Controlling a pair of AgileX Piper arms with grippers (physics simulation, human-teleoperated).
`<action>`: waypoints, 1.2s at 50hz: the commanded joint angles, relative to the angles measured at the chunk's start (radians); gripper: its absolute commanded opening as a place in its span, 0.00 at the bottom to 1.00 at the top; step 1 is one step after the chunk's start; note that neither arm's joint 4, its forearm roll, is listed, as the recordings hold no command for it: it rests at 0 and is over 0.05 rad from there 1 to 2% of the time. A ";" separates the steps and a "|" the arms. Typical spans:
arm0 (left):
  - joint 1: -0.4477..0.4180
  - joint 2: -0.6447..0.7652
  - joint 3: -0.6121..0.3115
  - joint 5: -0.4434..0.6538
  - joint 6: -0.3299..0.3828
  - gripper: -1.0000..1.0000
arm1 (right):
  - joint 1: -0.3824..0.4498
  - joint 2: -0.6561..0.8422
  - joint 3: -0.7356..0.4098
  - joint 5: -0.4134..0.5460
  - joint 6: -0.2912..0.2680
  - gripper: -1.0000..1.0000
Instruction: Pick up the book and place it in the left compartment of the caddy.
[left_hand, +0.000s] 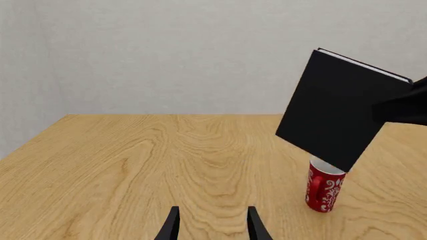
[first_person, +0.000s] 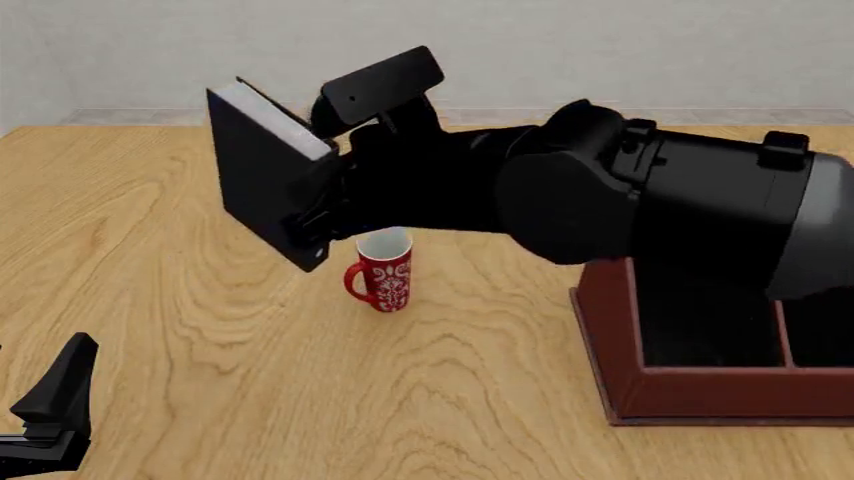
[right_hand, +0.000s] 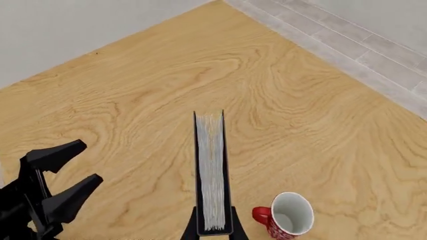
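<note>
Front view: right hand (first_person: 318, 215) clamps the book (first_person: 267, 170), tilted in the air above the mug (first_person: 384, 270), left of the caddy (first_person: 667, 385). Left hand (left_hand: 212, 225) hangs released, fingers apart.

No words, numbers or brand marks can be read anywhere. The book (first_person: 260, 175) shows plain black covers (its page edges are blank too), and the red mug (first_person: 387, 275) carries only a white swirling pattern, seemingly ornament, not lettering.

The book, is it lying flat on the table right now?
No. The book hangs tilted in the air above the red mug, clamped in the right gripper.
</note>
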 joint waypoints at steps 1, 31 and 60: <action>0.000 0.000 0.000 0.000 0.000 1.00 | -0.046 -0.093 0.042 0.013 0.024 0.00; 0.000 0.000 0.000 0.000 0.000 1.00 | -0.199 -0.309 0.145 0.067 0.004 0.00; 0.000 0.000 0.000 0.000 0.000 1.00 | -0.293 -0.468 0.192 0.136 -0.021 0.00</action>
